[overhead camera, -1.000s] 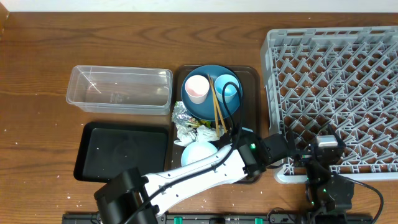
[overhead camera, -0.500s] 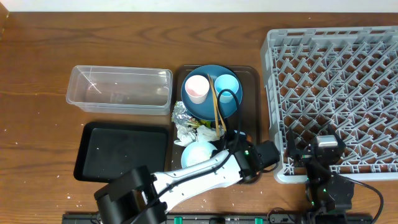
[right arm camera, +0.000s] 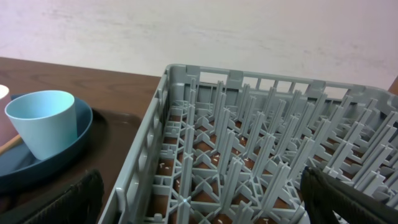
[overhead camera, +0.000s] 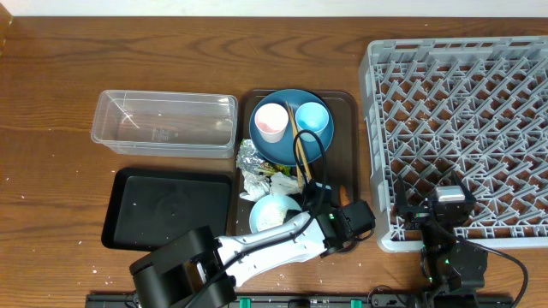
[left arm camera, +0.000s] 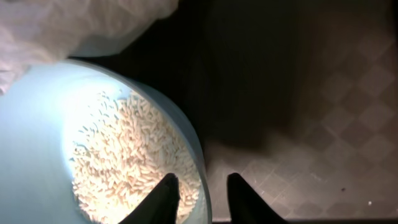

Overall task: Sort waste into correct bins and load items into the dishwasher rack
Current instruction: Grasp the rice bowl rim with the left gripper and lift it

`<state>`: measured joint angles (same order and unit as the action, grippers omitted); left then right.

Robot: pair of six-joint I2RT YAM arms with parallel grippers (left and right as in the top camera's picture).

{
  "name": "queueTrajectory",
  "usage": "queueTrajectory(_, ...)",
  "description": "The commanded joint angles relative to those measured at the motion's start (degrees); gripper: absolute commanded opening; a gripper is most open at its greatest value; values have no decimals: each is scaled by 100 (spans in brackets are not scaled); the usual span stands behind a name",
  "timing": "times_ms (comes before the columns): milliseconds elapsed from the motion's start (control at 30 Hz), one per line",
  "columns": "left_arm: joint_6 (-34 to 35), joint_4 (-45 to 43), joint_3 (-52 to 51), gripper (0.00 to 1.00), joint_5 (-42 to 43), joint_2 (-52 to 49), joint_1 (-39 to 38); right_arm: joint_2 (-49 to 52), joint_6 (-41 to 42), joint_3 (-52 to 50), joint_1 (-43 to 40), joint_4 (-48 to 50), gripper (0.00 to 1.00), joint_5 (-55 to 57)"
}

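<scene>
**Two fingers astride the bowl rim, no clamp**

Left gripper (left arm camera: pixel 202 182) is low over the light-blue bowl (overhead camera: pixel 272 210), at the near end of the brown serving tray (overhead camera: pixel 344 154). One finger is inside the bowl above the rice (left arm camera: pixel 130 149), the other outside over the tray floor. The rim runs between them with a sliver of gap each side: jaws narrow, not gripping. White tissue wad (left arm camera: pixel 74 25) touches the bowl's far edge. Carrot piece (overhead camera: pixel 344 193) lies just beside the left wrist. Pink cup (overhead camera: pixel 271 121), small blue cup (overhead camera: pixel 312 117) and chopsticks (overhead camera: pixel 300 150) sit on the blue plate (overhead camera: pixel 278 150) at the tray's far end. Right gripper (right arm camera: pixel 199 180) is spread wide, holding nothing, at the near-left corner of the dishwasher rack (overhead camera: pixel 462 111). Clear tub (overhead camera: pixel 163 120) and black tray (overhead camera: pixel 167 210) sit left of the serving tray.
</scene>
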<state>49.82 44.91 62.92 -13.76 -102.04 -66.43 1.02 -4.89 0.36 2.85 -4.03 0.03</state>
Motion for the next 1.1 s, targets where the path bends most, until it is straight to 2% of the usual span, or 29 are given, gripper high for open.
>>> queueTrajectory(0,50,-20,-24,25,-201,-87,13,-15,-35,-4,-63,-24,99,59)
queueTrajectory(333,157,-46,-81,24,-195,-90,9,-15,-35,-4,-63,-24,99,59)
queueTrajectory(400,155,-44,-92,14,-195,-90,9,-15,-35,-4,-63,-24,99,59)
queueTrajectory(533,155,-50,-94,8,-197,-90,9,-15,-35,-4,-63,-24,99,59)
queueTrajectory(967,55,365,-4,6,-243,162,20,-15,-33,-4,-63,-24,99,59)
queueTrajectory(1067,-400,476,7,6,-240,398,20,-15,-35,-4,-63,-24,99,59)
